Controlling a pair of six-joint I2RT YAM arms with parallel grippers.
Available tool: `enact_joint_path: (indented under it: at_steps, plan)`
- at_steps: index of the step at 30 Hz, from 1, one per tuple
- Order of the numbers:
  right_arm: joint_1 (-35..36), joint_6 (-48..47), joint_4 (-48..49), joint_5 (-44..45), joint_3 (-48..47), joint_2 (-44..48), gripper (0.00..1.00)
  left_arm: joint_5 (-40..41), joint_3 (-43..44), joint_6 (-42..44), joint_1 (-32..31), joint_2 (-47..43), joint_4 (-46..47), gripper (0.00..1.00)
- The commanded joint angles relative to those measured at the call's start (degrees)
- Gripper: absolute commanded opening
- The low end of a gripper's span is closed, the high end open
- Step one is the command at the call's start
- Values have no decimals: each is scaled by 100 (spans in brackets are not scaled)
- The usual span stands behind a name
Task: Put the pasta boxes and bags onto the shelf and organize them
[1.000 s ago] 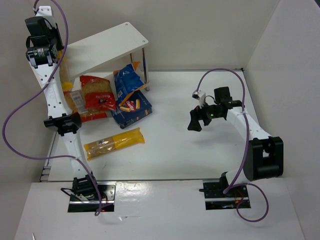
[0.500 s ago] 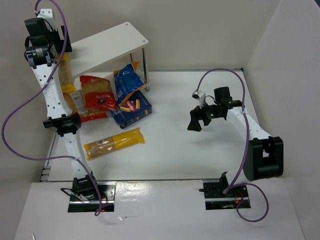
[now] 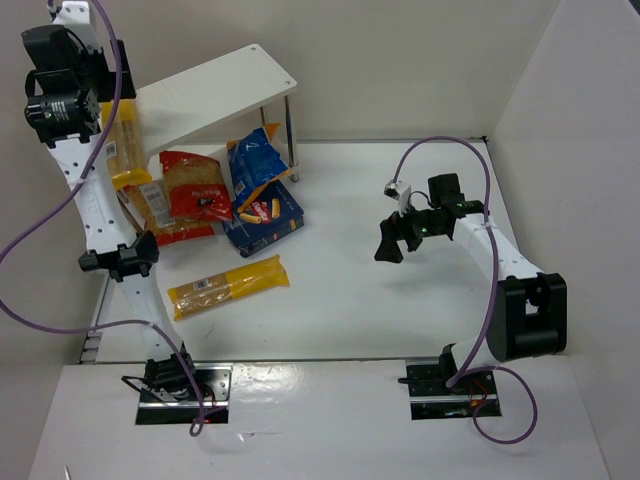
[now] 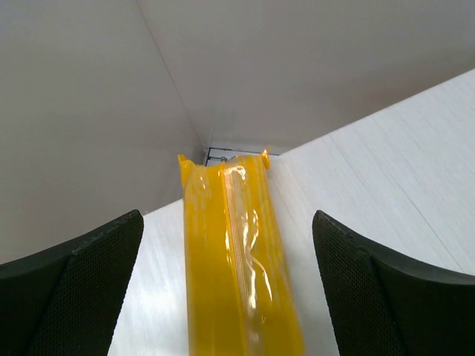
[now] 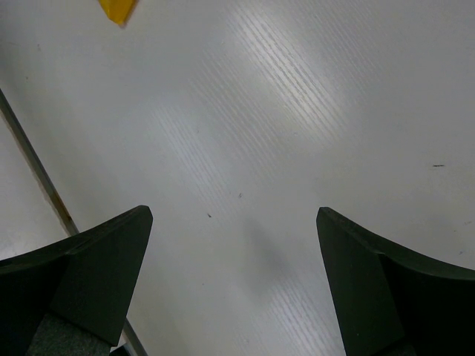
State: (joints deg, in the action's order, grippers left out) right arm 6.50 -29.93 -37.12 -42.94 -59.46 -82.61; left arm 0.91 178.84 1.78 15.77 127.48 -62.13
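Left gripper is seen spread wide in left wrist view, spaghetti pack lying free between its jaws on shelf, far end at back corner | top view: pack's near end appears hung past shelf edge, so tipping off is feared if brushed | right wrist view: right gripper spread, nothing held

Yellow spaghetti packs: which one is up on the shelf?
The pack at the shelf's left end, lying inside the open left pincer. The yellow pack in front of the red bags lies down on the table.
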Motion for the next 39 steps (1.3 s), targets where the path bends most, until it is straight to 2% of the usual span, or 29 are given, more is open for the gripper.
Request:
enact_joint_path:
  at_steps: [1, 11, 24, 31, 32, 36, 39]
  plan:
    - [27, -56, -58, -153, -30, 51, 100, -126, 80, 165, -48, -460, -368, 100]
    - [27, -56, -5, -153, -30, 166, 100, -679, 2, 630, 321, -1260, -1240, 100]
    - [27, -4, 47, -153, -30, 324, 100, -759, -2089, 1034, 374, -2851, -1240, 100]
    - [27, 49, 47, -206, -30, 439, 100, -583, -3766, 1219, 374, -4265, -1013, 100]
    - [27, 49, 47, -206, -30, 499, 100, -531, -4430, 1272, 374, -4676, -777, 100]
    - [79, 102, 100, -206, -30, 631, 100, -469, -5891, 1325, 374, -5591, -397, 100]
    - [79, 163, 162, -136, -30, 772, 100, -469, -6623, 1377, 374, -6180, -344, 100]
